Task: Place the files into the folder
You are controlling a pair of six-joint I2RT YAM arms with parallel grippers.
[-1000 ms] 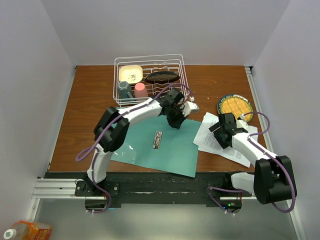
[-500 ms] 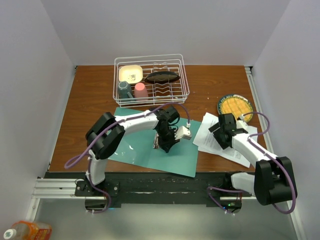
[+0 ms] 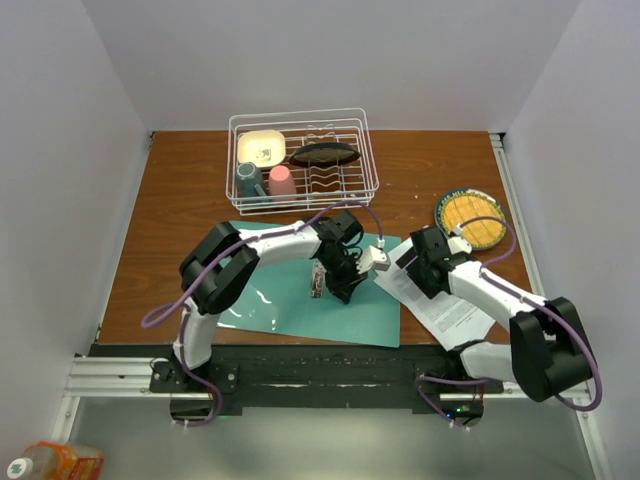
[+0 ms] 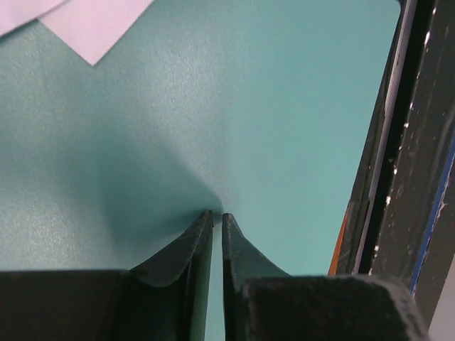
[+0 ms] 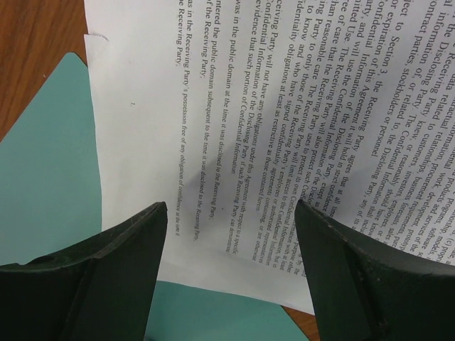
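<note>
The teal folder point(image 3: 275, 300) lies flat on the table, with its small metal clip point(image 3: 317, 281) near the middle. My left gripper point(image 3: 347, 287) points down just right of the clip. Its fingertips point(image 4: 217, 215) rest on the folder point(image 4: 249, 106), shut to a thin slit with nothing between them. The files point(image 3: 455, 305), white printed sheets, lie to the right, and their near corner overlaps the folder's right edge. My right gripper point(image 3: 413, 267) stands open over the files point(image 5: 284, 106), a finger point(image 5: 142, 234) down on each side. A white corner of the files point(image 4: 85, 21) shows in the left wrist view.
A white wire dish rack point(image 3: 303, 120) holding cups and a bowl stands at the back. A round yellow plate point(image 3: 470, 213) sits at the right, just behind the files. The table's black front rail point(image 3: 320, 365) runs close below the folder.
My left gripper has swung from the folder's far right corner down to its middle beside the clip. My right gripper has slid left with the files, which now overlap the folder's edge.
</note>
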